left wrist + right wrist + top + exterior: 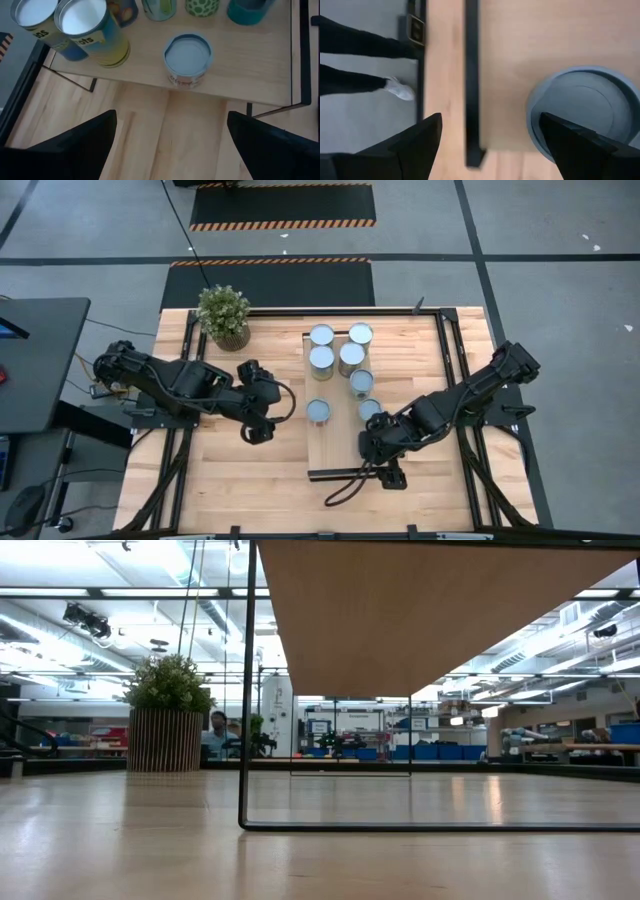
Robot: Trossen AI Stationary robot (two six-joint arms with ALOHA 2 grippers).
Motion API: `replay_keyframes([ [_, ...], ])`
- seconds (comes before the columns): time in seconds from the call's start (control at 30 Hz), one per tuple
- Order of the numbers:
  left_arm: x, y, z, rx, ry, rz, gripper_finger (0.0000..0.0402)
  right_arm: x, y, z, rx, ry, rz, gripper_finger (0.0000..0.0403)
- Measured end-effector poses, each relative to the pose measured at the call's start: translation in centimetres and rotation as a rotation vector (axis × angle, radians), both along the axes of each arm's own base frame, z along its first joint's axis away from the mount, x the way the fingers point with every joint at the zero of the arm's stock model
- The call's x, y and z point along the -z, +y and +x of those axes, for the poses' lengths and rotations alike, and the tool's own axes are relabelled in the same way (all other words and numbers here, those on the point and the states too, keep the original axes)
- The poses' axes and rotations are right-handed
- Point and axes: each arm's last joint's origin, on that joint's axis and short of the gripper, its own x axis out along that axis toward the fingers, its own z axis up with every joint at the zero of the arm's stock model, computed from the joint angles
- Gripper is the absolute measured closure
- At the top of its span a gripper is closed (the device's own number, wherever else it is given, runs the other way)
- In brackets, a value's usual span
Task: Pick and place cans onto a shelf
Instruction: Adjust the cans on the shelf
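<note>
Several silvery cans (351, 355) stand upright on their bases on the shelf (335, 450), a raised light-wood plank on a black frame, most of them at its far end. One can (318, 411) (188, 55) stands alone near the shelf's left edge. Another can (369, 409) (585, 112) stands near the right edge. My left gripper (256, 430) (171, 114) hovers open over the tabletop left of the shelf, facing the lone can. My right gripper (372, 445) (490, 116) hangs open above the shelf, just on the near side of the right-edge can, with nothing between its fingers.
A potted plant (224, 317) (167, 725) stands at the table's far left. A black cable (345, 485) loops by the shelf's near end. The shelf's black frame legs (245, 690) stand on the table. A person's legs (365, 65) show on the floor beyond the table.
</note>
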Motion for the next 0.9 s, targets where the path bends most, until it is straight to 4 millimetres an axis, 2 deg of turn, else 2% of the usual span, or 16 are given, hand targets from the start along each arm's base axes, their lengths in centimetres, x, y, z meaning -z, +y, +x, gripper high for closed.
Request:
replay_keyframes([
  [0.13,-0.1,0.0,0.1,0.000,-0.012,-0.004,0.0015,-0.1,-0.2,-0.8,0.006,0.031,-0.054,0.0056],
  [0.9,-0.3,-0.1,0.4,-0.001,-0.048,-0.019,0.0015,-0.1,-1.1,0.1,0.025,-0.047,-0.140,0.0056],
])
